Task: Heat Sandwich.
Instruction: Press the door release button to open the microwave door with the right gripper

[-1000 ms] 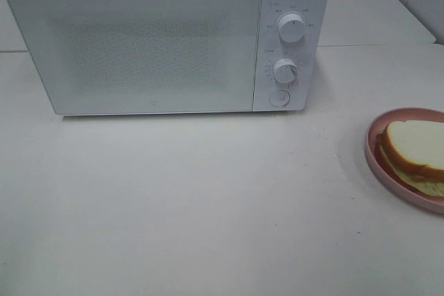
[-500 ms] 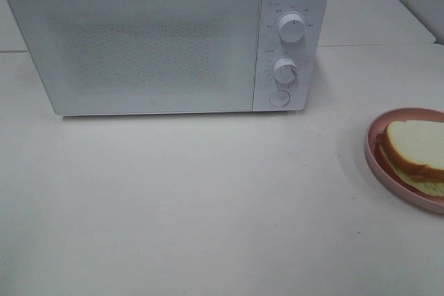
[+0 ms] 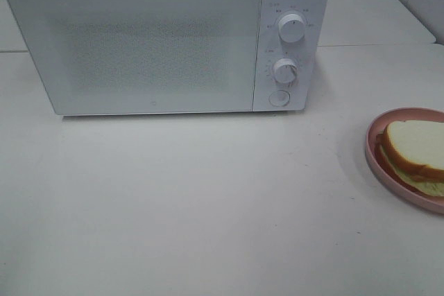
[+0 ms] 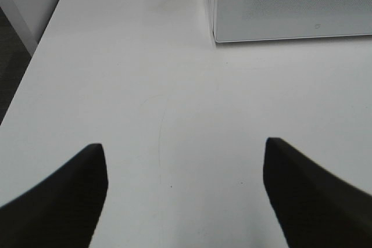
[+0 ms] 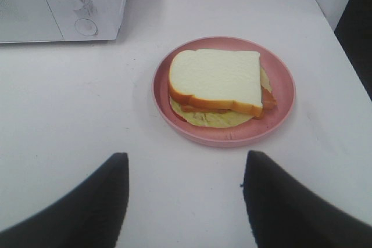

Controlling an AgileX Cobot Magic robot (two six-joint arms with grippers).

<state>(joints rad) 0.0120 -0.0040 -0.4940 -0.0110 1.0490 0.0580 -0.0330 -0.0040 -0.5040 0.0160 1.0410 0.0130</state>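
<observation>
Sandwich (image 5: 215, 79): white, tan crust | left end effector (image 4: 185, 143) wide | right end effector (image 5: 186, 154) wide

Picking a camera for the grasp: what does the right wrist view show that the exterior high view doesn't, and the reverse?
Only right wrist: the whole pink plate and sandwich with its filling showing, and the right end effector, open and empty.
Only exterior high: the whole microwave, its door shut, and the upper knob.
Both: plate and sandwich (cut off at the frame edge in exterior high), the lower knob, the round button, the white table.
</observation>
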